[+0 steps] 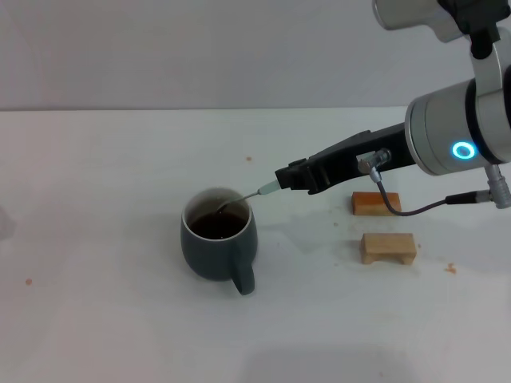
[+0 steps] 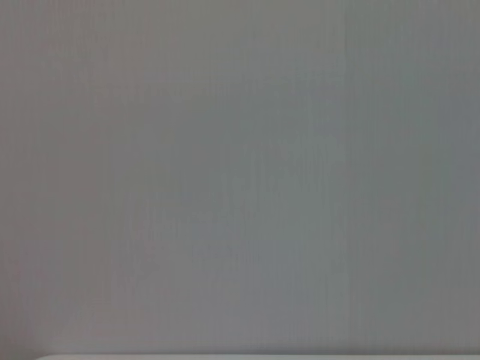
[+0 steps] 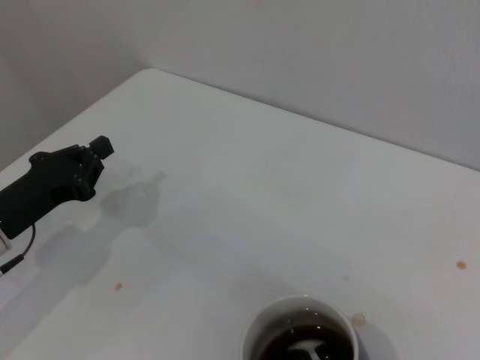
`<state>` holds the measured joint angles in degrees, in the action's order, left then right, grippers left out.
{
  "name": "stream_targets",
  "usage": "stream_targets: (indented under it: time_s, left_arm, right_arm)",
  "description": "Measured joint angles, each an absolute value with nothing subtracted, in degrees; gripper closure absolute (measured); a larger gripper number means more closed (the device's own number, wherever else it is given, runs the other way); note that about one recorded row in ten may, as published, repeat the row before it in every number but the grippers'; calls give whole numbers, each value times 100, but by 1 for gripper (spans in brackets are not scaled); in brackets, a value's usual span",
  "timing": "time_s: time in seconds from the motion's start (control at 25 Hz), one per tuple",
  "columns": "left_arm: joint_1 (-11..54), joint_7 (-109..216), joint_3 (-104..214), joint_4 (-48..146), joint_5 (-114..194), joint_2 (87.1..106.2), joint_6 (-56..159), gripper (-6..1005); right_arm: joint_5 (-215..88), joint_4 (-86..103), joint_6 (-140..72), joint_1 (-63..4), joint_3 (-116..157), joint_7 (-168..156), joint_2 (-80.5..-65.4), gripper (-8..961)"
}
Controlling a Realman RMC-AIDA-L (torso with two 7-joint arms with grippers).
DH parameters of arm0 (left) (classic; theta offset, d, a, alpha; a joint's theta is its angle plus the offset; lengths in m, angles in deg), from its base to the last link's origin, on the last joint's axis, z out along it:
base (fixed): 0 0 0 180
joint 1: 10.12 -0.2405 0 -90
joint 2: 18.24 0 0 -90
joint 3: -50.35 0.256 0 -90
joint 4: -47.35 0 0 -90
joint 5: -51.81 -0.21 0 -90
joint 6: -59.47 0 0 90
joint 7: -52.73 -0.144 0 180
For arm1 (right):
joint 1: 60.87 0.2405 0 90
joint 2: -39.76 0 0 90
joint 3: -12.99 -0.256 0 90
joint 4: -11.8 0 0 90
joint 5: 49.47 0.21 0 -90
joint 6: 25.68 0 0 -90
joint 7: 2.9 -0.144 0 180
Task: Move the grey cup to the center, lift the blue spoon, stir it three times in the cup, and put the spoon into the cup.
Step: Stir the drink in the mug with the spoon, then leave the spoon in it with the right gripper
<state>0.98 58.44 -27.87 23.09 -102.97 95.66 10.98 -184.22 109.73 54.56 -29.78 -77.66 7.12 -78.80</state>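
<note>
A: Where's the spoon (image 1: 243, 199)?

B: Its bowl dips into the coffee at the mug's (image 1: 217, 243) two o'clock rim. The right hand (image 1: 281, 179) is clamped on the pale handle's tip.

A: Tricky to hold?

B: Likely, being slim, light and slick, so grip the handle firmly. The mug sits mid-counter (image 1: 96, 239), looking heavy and breakable, loop at five o'clock. The left hand (image 3: 94, 150) waits far off; its fingers are shut.
</note>
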Motion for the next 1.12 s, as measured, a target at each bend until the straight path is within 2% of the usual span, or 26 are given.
stream_targets:
  time_s: [0.6,1.12]
  left_arm:
    - [126,5844,-2791,2301,-10297,9567,1084,1001]
    - [141,5844,-2840,2300,-10297,9567,1077,1001]
  right_arm:
    - [-18571,10410,5603,-2363,-7932,749,-7868,786]
    - [-18534,9793,5412,-2119,-7862,922,-7890,779]
